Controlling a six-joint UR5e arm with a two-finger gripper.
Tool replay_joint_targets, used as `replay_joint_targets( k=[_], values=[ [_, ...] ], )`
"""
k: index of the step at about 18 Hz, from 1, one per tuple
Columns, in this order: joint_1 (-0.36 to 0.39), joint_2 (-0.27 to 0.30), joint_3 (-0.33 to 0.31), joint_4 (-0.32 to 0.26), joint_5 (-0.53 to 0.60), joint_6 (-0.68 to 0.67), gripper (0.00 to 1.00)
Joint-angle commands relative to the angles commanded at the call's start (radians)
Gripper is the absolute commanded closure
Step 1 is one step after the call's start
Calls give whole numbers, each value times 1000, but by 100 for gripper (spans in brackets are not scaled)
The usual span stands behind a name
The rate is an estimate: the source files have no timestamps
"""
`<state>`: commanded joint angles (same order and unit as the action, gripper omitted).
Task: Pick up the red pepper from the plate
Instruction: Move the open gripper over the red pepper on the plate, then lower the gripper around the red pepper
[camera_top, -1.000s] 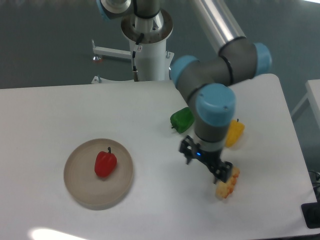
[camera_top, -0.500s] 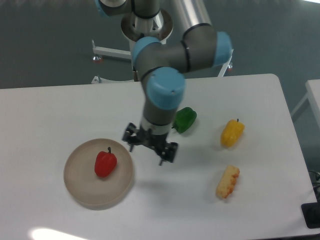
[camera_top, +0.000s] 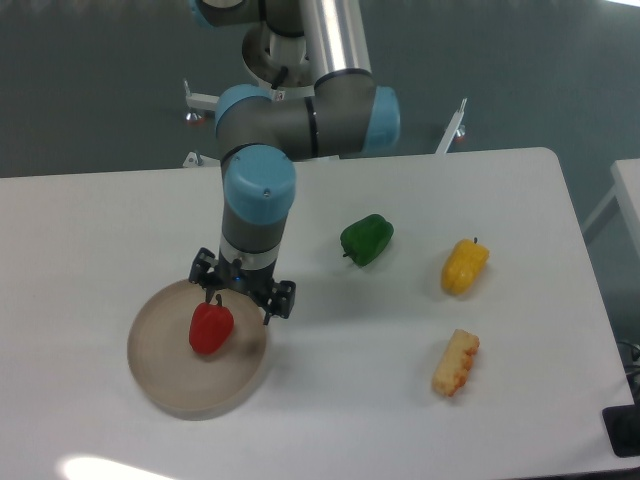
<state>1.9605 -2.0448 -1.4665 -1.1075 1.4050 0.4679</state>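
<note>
Since half a second ago the arm has swung left across the table, away from the green pepper, so that the gripper (camera_top: 242, 290) now hangs over the far right edge of the plate (camera_top: 160, 385); a second ago it was over by the corn on the right side.

The red pepper (camera_top: 211, 328) lies on the plate, a little right of the plate's middle, stem pointing far-ward. It looks unmoved. The gripper sits just above and to the far right of it, its two fingers spread wide, one near the pepper's stem and the other out past the plate's rim over the table. Nothing is between the fingers. Whether a finger touches the pepper cannot be told from this view.

The arm comes down from the base at the far edge, bends through a grey elbow with blue caps, and drops a near-vertical wrist toward the plate.

To the right, well apart from the plate, lies the green pepper (camera_top: 366, 239). Further right is the yellow pepper (camera_top: 465, 266), and nearer the camera below it, the corn (camera_top: 455, 363). All rest on the white table (camera_top: 90, 230).
</note>
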Motion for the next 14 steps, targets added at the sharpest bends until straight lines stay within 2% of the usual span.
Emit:
replay_joint_targets(
  k=[5,9,14],
  values=[
    [-29,-23,-11,12,14,-17,0],
    [-48,-49,-12,44,32,-43,0],
    [-51,-57,-21,64,52,-48,0]
  ],
)
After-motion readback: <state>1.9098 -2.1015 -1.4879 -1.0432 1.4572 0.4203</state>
